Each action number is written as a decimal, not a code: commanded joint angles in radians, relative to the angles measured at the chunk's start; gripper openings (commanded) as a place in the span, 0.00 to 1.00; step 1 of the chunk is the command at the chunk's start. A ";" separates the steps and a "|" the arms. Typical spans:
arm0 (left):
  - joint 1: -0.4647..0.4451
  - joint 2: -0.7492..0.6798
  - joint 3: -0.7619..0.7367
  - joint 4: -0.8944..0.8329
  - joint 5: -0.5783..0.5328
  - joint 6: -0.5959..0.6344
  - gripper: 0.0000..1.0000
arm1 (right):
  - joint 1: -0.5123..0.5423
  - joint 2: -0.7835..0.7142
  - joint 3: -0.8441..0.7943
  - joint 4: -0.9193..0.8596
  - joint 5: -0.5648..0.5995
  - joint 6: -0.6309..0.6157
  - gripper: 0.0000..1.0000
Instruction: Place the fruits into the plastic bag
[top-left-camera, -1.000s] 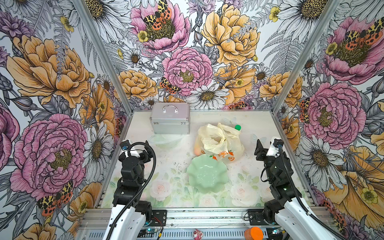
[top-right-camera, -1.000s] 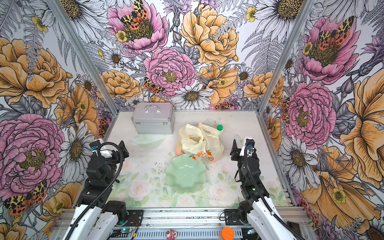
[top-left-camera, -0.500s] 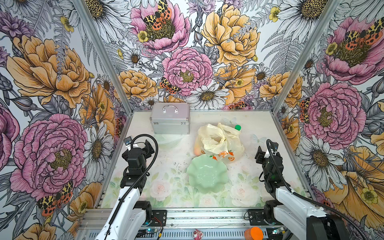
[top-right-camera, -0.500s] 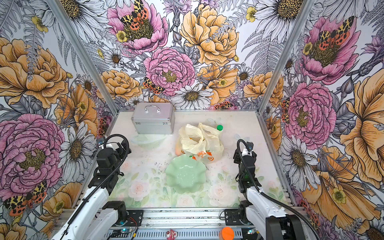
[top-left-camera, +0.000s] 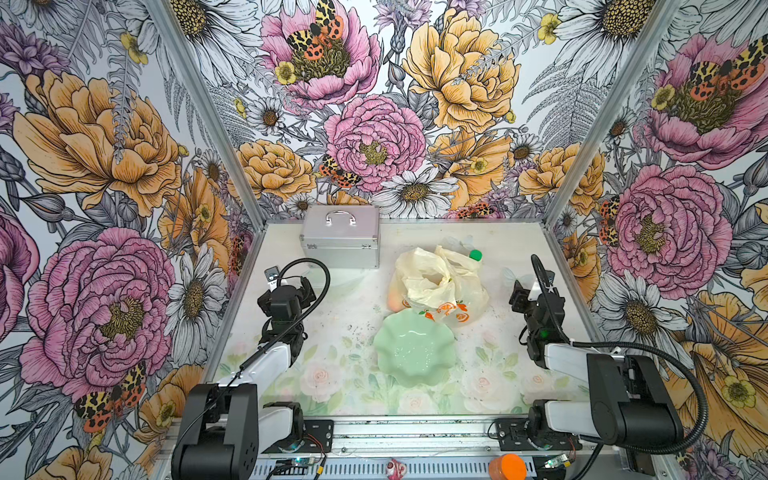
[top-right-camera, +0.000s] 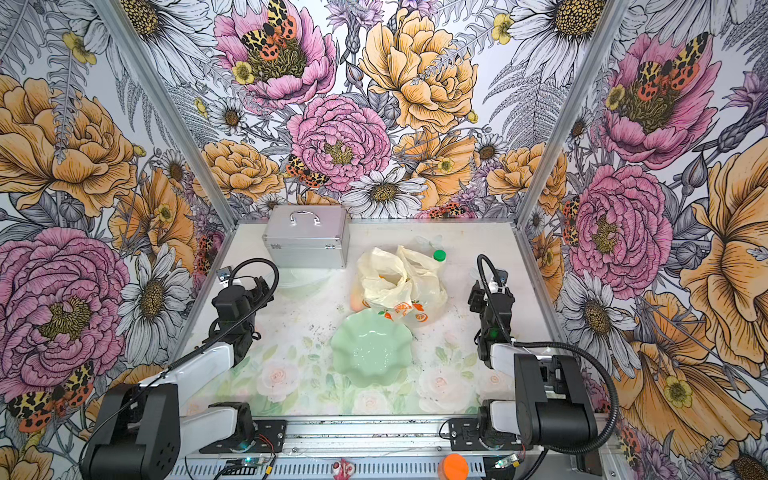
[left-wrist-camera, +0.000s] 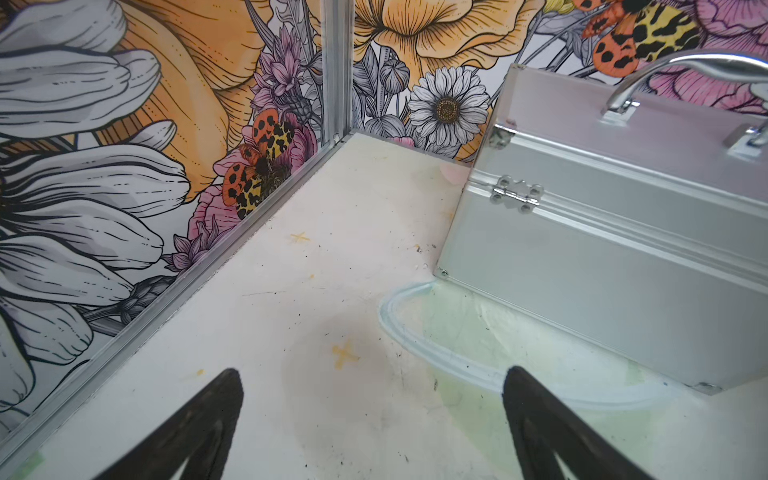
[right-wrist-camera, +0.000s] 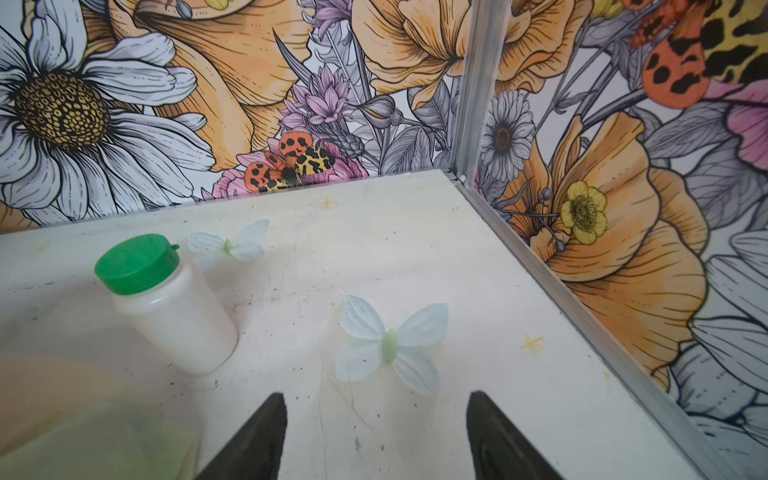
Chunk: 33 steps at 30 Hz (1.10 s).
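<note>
Two black grippers sit far apart. The left gripper (left-wrist-camera: 372, 370) is open, holds nothing and is near the shiny silver metal case (top-left-camera: 340, 245). A round orange-pink fruit (top-left-camera: 393, 300) peeks out at the left edge of the thin crinkly pale-yellow plastic bag (top-left-camera: 432, 282), in the middle, well apart from both grippers. The right gripper (right-wrist-camera: 378, 395) is open too and holds nothing.

No lettering, brand name or number is legible anywhere in the scene. The only marks close to signs are small yellow crosses (left-wrist-camera: 344, 354) on the white table (left-wrist-camera: 316, 291), seen in both wrist views. The orange-slice prints (top-left-camera: 448, 308) on the plastic bag (top-left-camera: 424, 278) carry no words. The green-capped bottle (right-wrist-camera: 174, 316) shows a plain white side.
</note>
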 joint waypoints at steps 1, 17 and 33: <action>-0.001 0.052 -0.013 0.133 0.025 0.049 0.99 | -0.005 0.047 0.036 0.056 -0.061 -0.016 0.71; 0.022 0.214 0.059 0.237 0.127 0.117 0.99 | -0.003 0.123 0.100 0.016 -0.116 -0.038 0.71; 0.043 0.264 0.041 0.323 0.228 0.130 0.99 | -0.005 0.146 0.080 0.072 -0.132 -0.040 0.73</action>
